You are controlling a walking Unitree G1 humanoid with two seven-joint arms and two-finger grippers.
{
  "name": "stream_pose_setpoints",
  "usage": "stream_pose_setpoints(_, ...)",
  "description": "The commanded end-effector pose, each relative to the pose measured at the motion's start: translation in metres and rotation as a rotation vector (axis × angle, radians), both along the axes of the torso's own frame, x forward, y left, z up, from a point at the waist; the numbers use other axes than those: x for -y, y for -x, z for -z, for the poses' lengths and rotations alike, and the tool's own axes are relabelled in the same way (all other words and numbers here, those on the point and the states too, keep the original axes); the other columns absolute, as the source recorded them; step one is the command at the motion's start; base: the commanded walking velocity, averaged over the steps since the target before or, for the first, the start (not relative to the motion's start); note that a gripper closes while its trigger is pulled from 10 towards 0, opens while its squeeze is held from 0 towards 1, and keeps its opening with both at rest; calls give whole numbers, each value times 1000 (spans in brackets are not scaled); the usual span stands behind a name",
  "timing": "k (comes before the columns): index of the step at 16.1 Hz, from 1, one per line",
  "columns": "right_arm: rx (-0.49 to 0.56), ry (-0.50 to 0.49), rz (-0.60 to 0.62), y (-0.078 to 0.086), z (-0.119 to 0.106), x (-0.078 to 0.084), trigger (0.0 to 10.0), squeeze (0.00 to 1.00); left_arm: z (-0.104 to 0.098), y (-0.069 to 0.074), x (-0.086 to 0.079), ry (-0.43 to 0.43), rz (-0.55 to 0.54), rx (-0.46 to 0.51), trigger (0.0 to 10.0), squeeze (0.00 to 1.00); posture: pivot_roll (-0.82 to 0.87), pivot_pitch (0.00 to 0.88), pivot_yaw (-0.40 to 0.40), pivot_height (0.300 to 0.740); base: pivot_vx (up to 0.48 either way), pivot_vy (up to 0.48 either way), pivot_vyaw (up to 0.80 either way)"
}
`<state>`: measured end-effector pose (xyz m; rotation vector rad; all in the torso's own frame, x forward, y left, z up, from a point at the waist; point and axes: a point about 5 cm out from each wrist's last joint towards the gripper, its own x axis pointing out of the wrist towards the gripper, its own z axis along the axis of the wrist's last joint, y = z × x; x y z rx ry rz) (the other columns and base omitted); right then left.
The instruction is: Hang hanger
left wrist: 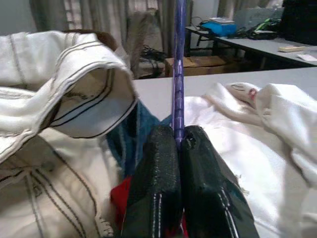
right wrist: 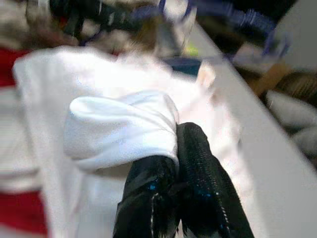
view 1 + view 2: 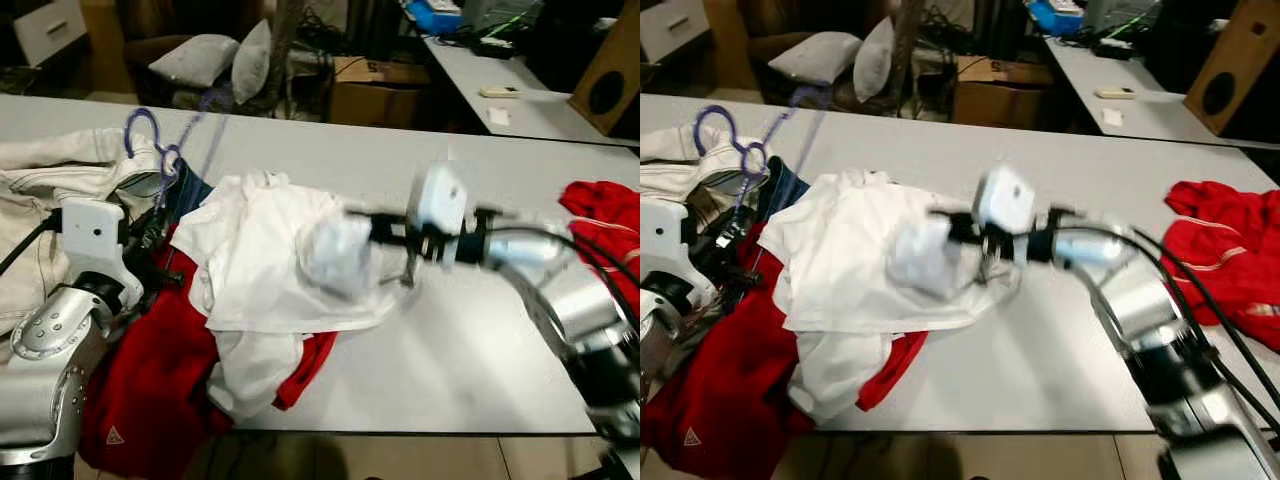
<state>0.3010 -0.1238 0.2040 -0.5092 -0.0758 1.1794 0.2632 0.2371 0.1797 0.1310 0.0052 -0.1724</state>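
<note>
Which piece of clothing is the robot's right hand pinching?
The white shirt in the middle of the pile. The right gripper has a fold of it. The red clothes and the striped cream garment are not in that gripper.

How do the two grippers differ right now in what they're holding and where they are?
The left gripper pinches a thin purple hanger beside the cream jacket; the right gripper clamps a bunched fold of the white shirt mid-table. Both are shut.

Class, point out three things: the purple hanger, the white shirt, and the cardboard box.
purple hanger (image 3: pixel 140 128), left eye view, on its hook loop.
white shirt (image 3: pixel 255 255), left eye view, on the middle of the cloth.
cardboard box (image 3: pixel 375 95), left eye view, on its front side.
</note>
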Motion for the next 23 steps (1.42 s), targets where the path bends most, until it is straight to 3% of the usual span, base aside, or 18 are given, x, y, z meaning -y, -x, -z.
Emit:
stream_pose_setpoints(1, -30, 61, 20, 2, 6, 6, 10000, 1000, 2, -2, 3, -26, 26, -24, 10000, 0, -7, 0, -53, 740, 0, 0, 0)
stream_pose_setpoints(5, -149, 214, 5, 15, 11, 33, 10000, 1000, -3, -1, 0, -89, 63, -22, 10000, 0, -7, 0, -53, 740, 0, 0, 0)
stream_pose_setpoints(6, -231, 284, -33, 27, 4, 51, 10000, 1000, -14, -5, -6, -71, 41, 13, 10000, 0, 2, 0, -51, 740, 0, 0, 0)
stream_pose_setpoints(9, -290, 365, -82, 42, -11, 74, 10000, 1000, -22, -9, -13, -88, 44, 28, 10000, 0, -1, 0, -45, 740, 0, 0, 0)
stream_pose_setpoints(11, -296, 341, -68, 44, -22, 81, 10000, 1000, -26, -11, -20, -115, 50, 33, 10000, 0, -4, 0, -39, 740, 0, 0, 0)
stream_pose_setpoints(13, -218, 207, -5, 39, -44, 88, 10000, 1000, -48, -15, -33, -79, 45, 86, 10000, 0, -3, 0, -38, 740, 0, 0, 0)
stream_pose_setpoints(14, -124, 63, 74, 32, -59, 90, 10000, 1000, -65, -17, -29, -49, 101, 128, 10000, 0, 0, 0, -42, 740, 0, 0, 0)
stream_pose_setpoints(15, -56, -61, 151, 29, -66, 91, 10000, 1000, -74, -18, -18, -28, 178, 145, 10000, 0, 1, 0, -41, 740, 0, 0, 0)
stream_pose_setpoints(16, -39, -101, 176, 28, -67, 91, 10000, 1000, -76, -18, -13, -19, 206, 145, 10000, 0, 1, 0, -41, 740, 0, 0, 0)
stream_pose_setpoints(17, -12, -192, 215, 27, -67, 85, 10000, 1000, -72, -19, 6, -22, 297, 123, 10000, 0, -2, 0, -34, 740, 0, 0, 0)
stream_pose_setpoints(19, 29, -316, 153, 29, -77, 69, 10000, 1000, -55, -21, 41, -73, 499, 46, 10000, 0, -4, 0, -17, 740, 0, 0, 0)
stream_pose_setpoints(20, 35, -332, 111, 31, -85, 66, 10000, 1000, -49, -25, 50, -123, 547, 11, 10000, 0, -5, 0, -16, 740, 0, 0, 0)
stream_pose_setpoints(22, 56, -228, 37, 32, -90, 62, 10000, 1000, -49, -31, 66, -178, 660, -15, 10000, 0, -10, 0, -9, 740, 0, 0, 0)
stream_pose_setpoints(23, 77, -135, 20, 27, -93, 60, 10000, 1000, -51, -35, 79, -259, 762, -28, 10000, 0, -6, 0, -5, 740, 0, 0, 0)
